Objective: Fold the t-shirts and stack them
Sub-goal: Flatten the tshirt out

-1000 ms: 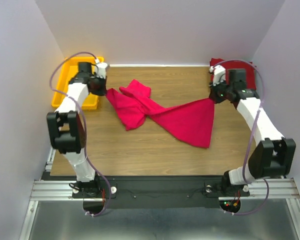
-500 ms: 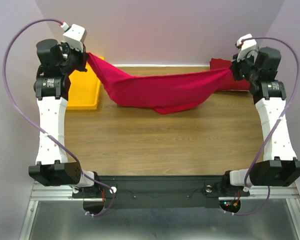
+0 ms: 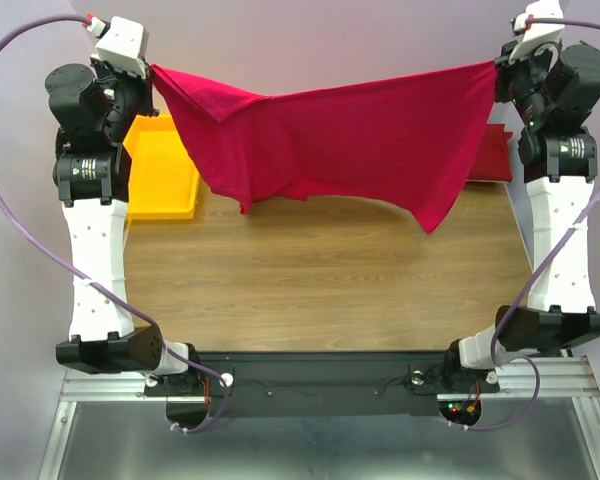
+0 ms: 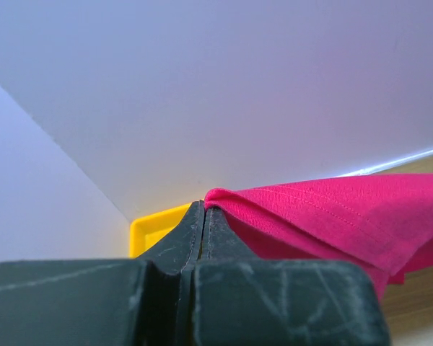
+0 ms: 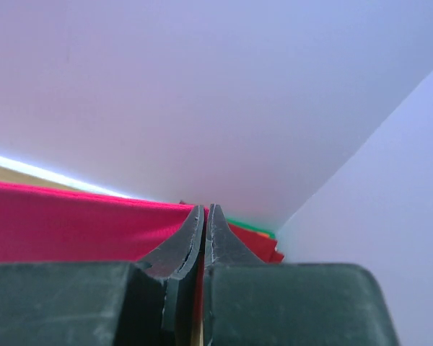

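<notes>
Soft magenta shirt hangs, a sagging creased sheet, above the wood-grain surface; left jaws and right jaws clamp its corners.

Plain magenta-pink cloth t-shirt; left of it a bright yellow plastic tray; beneath it a brown wood-grain table.

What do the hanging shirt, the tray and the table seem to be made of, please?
Shirt: soft knit cloth, matte; it drapes and shows hem stitching in the left wrist view. Tray: likely plastic, smooth yellow, moulded rim. Table: wood or wood-look laminate, grain lines visible.
</notes>
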